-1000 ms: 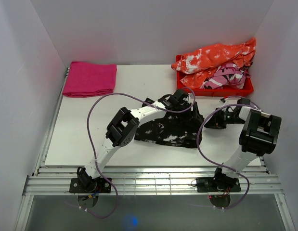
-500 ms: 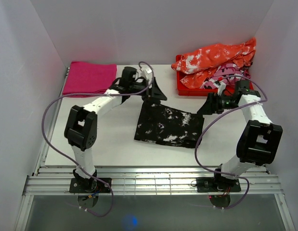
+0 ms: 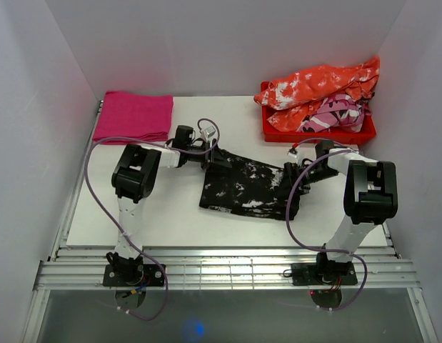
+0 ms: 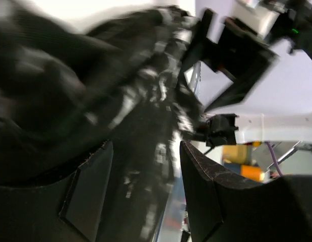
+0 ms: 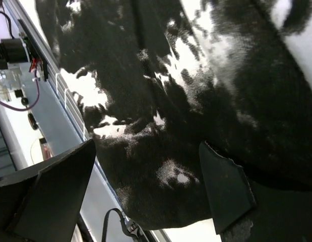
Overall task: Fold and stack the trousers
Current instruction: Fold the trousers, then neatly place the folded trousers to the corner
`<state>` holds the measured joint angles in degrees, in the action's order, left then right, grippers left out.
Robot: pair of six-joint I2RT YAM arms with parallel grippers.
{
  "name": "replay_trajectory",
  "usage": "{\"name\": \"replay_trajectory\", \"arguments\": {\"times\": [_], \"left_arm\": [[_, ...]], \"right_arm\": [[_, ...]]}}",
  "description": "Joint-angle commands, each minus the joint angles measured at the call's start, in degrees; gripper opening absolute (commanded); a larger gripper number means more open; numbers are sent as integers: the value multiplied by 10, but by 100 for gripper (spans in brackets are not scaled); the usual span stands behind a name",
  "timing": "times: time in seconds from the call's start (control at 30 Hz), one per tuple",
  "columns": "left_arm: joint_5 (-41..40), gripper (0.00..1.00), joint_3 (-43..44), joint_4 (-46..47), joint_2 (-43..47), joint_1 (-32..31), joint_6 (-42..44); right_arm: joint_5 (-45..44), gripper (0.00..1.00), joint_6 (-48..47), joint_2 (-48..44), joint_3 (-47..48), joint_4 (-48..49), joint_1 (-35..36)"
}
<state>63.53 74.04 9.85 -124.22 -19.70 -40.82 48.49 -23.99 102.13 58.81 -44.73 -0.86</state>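
Observation:
The trousers (image 3: 245, 189), black with white splotches, lie folded into a rough rectangle at the middle of the table. My left gripper (image 3: 210, 158) is low at their far left corner and my right gripper (image 3: 290, 176) at their right edge. In the left wrist view the left gripper (image 4: 145, 146) stands open, with blurred trousers fabric (image 4: 95, 91) between and beyond the fingers. In the right wrist view the right gripper (image 5: 145, 151) is wide open, straddling a rounded edge of the trousers (image 5: 171, 75).
A folded magenta cloth (image 3: 133, 116) lies at the far left corner. A red bin (image 3: 317, 134) at the far right holds an orange-and-white garment (image 3: 320, 82) and a pink patterned one (image 3: 338, 114). White walls close three sides; a metal rail (image 3: 221, 268) runs along the near edge.
The trousers stayed a flat folded rectangle. Both arms moved left, the left one farther, and are now at the trousers' left and right ends. The right gripper opened.

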Motion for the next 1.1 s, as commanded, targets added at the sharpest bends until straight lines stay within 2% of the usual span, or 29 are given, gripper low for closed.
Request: {"name": "replay_trajectory", "arguments": {"times": [0.0,0.07,0.2,0.33,0.37,0.47,0.6,0.73,0.9,1.07], "left_arm": [[-19,66,21,94,-75,11,-39],[-19,65,24,122,-108,27,-77],[-3,64,39,162,-132,50,-95],[40,68,10,160,-68,60,-68],[51,70,-1,157,-28,60,-65],[85,70,-70,151,43,59,-65],[94,70,-167,150,178,51,-77],[88,69,-235,150,233,26,-87],[71,68,-281,161,224,-3,-92],[54,64,-289,171,145,-3,-81]], "right_arm": [[-138,90,13,30,-6,69,-1],[-175,90,17,54,2,96,-1],[-184,90,22,76,36,99,1],[-140,90,7,56,79,65,9],[-126,90,3,45,91,54,8],[-67,90,-13,-12,97,16,9],[-5,90,-19,-87,71,-15,29],[49,90,-2,-138,18,-14,39],[57,93,5,-112,-32,5,41],[50,97,-12,-31,-50,5,37]]}}
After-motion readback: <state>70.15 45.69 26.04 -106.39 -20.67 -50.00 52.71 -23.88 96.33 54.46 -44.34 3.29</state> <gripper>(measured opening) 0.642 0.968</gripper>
